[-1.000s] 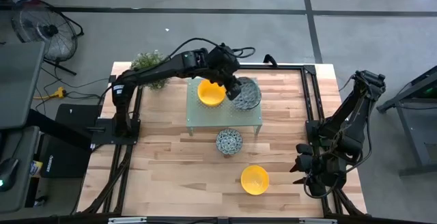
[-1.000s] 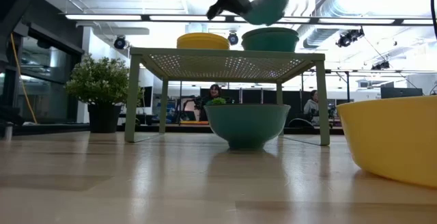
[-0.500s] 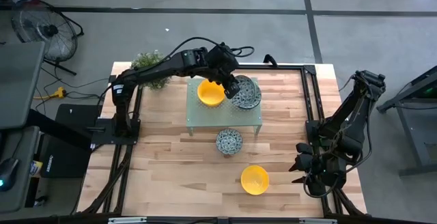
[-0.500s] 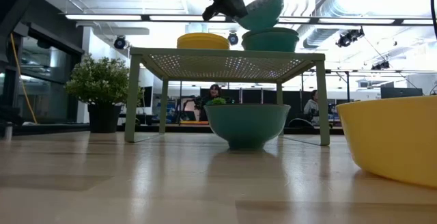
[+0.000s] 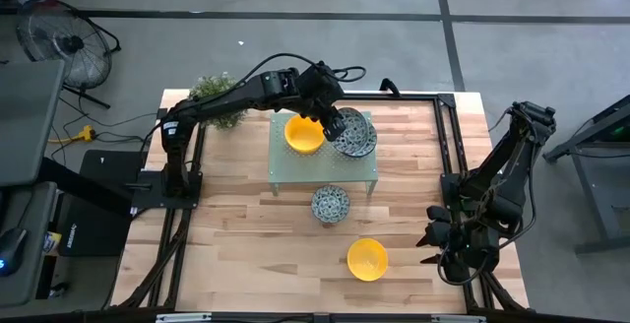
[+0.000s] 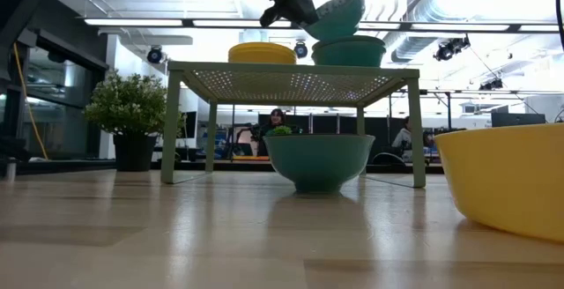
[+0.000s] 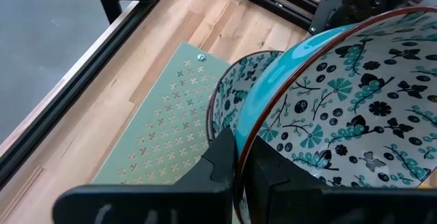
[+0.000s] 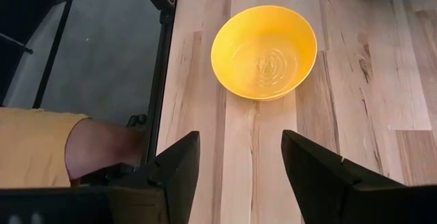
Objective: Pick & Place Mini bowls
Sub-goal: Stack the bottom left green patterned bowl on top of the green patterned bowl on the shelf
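While tilted above the stand (image 5: 295, 170), the patterned bowl's (image 7: 341, 101) rim sits pinched between left fingers (image 7: 225, 162).

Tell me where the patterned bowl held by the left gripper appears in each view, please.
High view: the white bowl with dark blue-green pattern is over the pale green perforated stand, the shared landmark.
Low view: tilted, just above the stand's top.
Left wrist view: large, at right; stand below.
Right wrist view: not in it.
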